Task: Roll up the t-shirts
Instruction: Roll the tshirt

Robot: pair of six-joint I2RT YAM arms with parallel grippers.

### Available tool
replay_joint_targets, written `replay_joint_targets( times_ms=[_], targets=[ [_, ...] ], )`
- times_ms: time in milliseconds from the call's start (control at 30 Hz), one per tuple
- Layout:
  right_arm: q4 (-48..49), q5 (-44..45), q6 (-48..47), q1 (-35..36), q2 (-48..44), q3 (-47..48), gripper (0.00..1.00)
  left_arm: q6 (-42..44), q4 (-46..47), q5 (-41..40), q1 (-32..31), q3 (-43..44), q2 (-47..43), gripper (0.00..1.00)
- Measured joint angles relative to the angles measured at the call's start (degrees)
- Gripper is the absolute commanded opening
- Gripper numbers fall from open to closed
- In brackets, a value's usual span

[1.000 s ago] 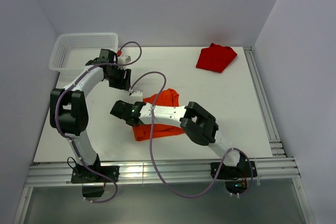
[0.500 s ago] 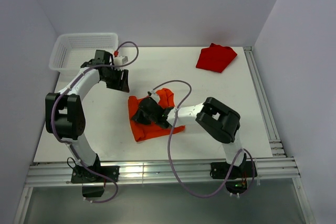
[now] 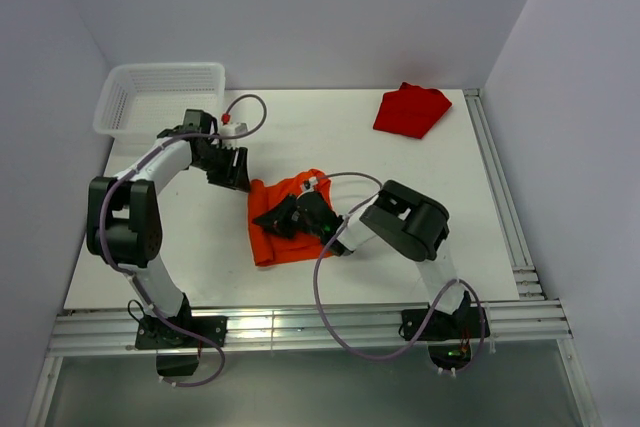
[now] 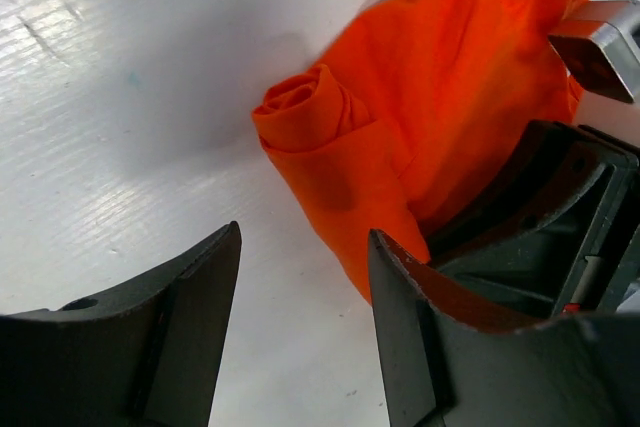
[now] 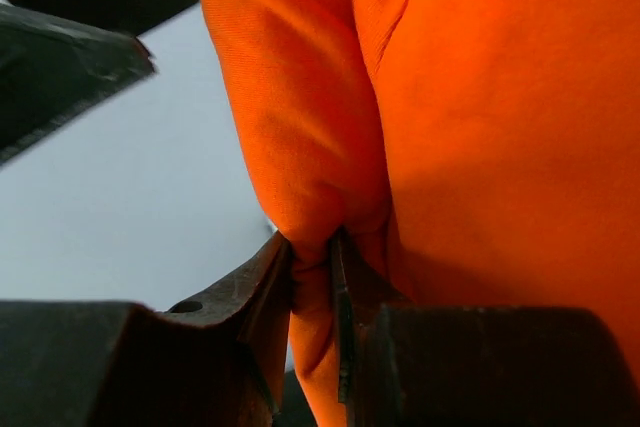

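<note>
So in the last second the right gripper [image 3: 282,219] has turned almost in place over the orange t-shirt [image 3: 272,247] and still sits on top of it. The left gripper [image 3: 236,173] has shifted slightly towards the shirt's far-left corner.

Starting nearest the arm bases: the orange shirt lies on the table [image 3: 450,227], well in front of the basket and a bit to its right. The right gripper has its jaws nearly together, pinching a fold [image 5: 310,197] of orange cloth. On the basket side of the shirt, the left gripper hangs with its jaws apart and nothing in them.

The bit that matters, I reckon, is the rolled edge. It runs along the shirt's basket-side edge, roughly near-to-far, and its far end points right at the left gripper. The right gripper is already pinching it.

The top view only shows a lumpy edge there. The left wrist cam shows the actual spiral rolled end [image 4: 305,107], and the right wrist cam is the only one confirming the pinch.

Farthest off, the red t-shirt [image 3: 408,112] sits bunched up, level with the basket but way over to its right.
</note>
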Motion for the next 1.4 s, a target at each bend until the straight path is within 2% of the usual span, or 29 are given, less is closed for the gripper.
replay_joint_targets(
  times_ms=[400,600,800,1033,1400],
  targets=[
    [18.8,-0.1,10.5,-0.8,5.6,-6.1,0.2,-0.8,4.2,-1.4,-3.9,-3.1,4.2,0.56],
    [18.8,1.2,11.0,-0.9,5.4,-6.8,0.36,-1.8,5.6,-6.2,-6.6,-3.1,4.3,0.55],
    [1.9,4.1,7.0,-0.7,-1.3,-5.1,0.45,-2.0,6.5,-11.0,-9.1,-3.1,4.3,0.54],
    [-21.2,12.1,0.5,1.3,-7.9,1.3,0.54,-2.2,7.5,-13.2,-10.0,-3.1,4.3,0.54],
    [-48.1,25.6,-5.8,6.4,-10.2,13.7,0.54,-2.2,7.5,-13.9,-10.3,-3.1,4.3,0.54]
  ],
)
